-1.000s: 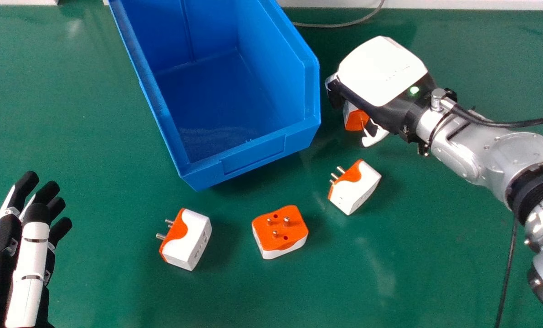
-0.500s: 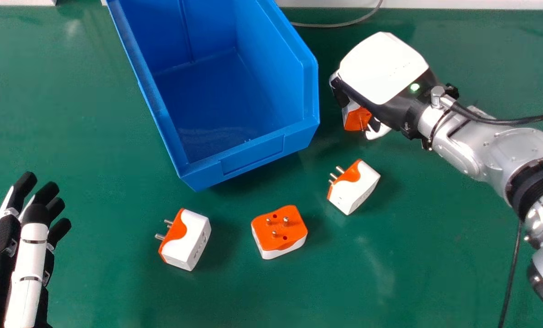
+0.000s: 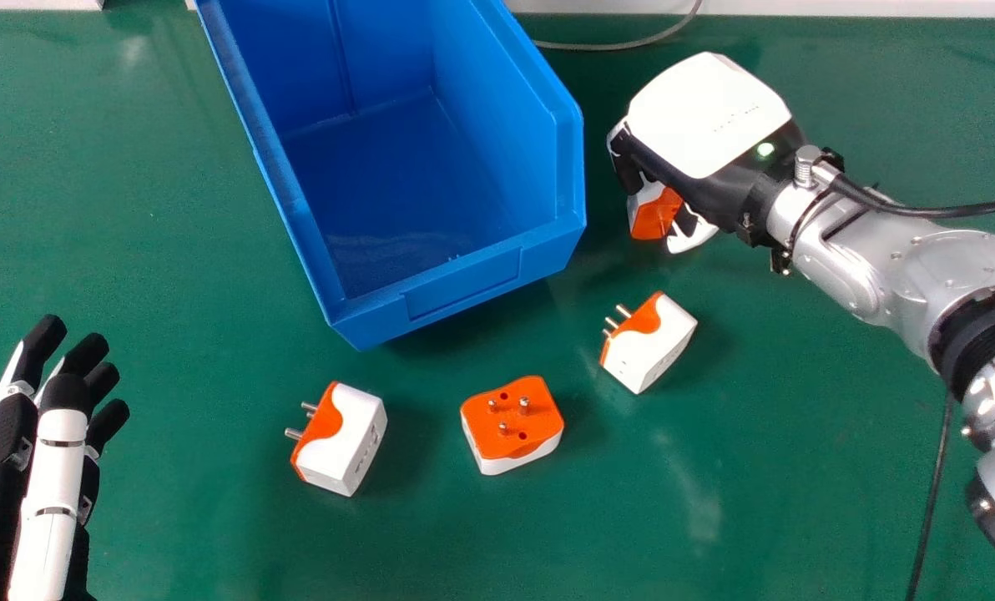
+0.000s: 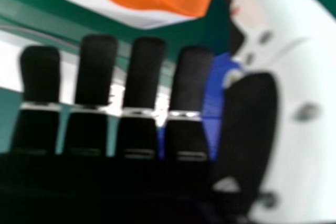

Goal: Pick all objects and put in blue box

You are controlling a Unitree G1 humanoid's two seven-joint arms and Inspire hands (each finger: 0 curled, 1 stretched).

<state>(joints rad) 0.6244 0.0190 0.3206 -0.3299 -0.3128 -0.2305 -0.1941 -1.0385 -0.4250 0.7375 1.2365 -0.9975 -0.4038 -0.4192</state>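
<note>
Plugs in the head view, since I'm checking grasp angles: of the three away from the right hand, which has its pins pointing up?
The middle plug, orange face up; the left plug and right plug point their pins sideways.

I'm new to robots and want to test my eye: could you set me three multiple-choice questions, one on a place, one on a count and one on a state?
1. Where is the right hand against the blue box?
A) Inside it
B) Right of it
C) Left of it

2. How many pins stand up from the middle plug of the front three?
A) One
B) Three
C) Six

3. How is the left hand?
A) Open
B) Curled round a plug
C) In a fist

Answers:
1 B: it shows past the box's right side in the head view.
2 B: three metal pins rise from its orange face.
3 A: its fingers reach out and hold nothing.
</note>
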